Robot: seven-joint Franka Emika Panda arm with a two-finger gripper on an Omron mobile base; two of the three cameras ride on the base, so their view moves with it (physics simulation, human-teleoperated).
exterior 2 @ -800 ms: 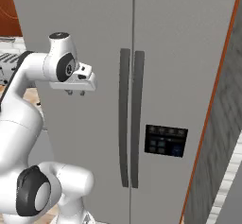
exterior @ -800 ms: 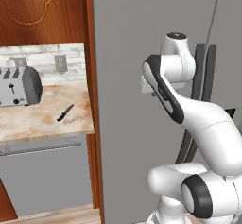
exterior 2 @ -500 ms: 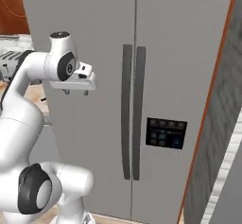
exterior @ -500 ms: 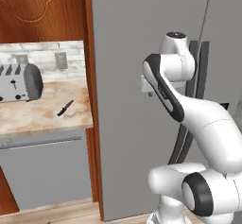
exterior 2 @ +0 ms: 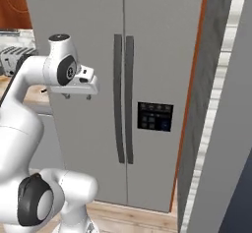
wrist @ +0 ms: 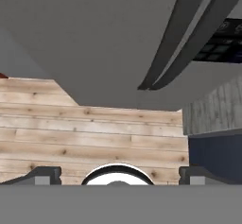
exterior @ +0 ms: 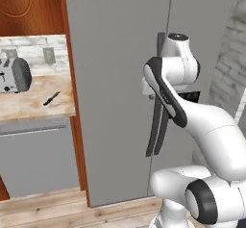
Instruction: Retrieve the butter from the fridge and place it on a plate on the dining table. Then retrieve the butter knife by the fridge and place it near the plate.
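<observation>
1. Since the frames from 0.8 s and 0.5 s ago, both base views have slid across the scene, so the camera has moved with the base: the fridge (exterior 2: 123, 79) now sits more centred in the right base view, and the counter (exterior: 33, 102) lies further toward the left edge of the left base view. The arm's pose looks much the same.
2. Both doors of the fridge are closed. Its 2 long dark handles (exterior 2: 123, 99) stand side by side at the middle seam, with a dark control panel (exterior 2: 155, 116) on the right door.
3. The gripper (exterior 2: 78, 96) hangs from the hand in front of the left door, pointing down, apart from the handles. Its fingertips (wrist: 45, 175) sit wide apart at the 2 bottom corners of the hand view, so it is spread and holds nothing.
4. The hand view looks down past the lower ends of the handles to the pale wooden floor (wrist: 94, 133).
5. The butter knife (exterior: 51, 98) lies on the marbled counter left of the fridge, black handle and short blade set at a slant, well apart from the gripper.
6. A silver toaster (exterior: 14, 75) stands on the same counter, left of the knife, with a wall outlet (exterior: 48, 55) behind.
7. A grey dishwasher front (exterior: 36, 159) sits under the counter.
</observation>
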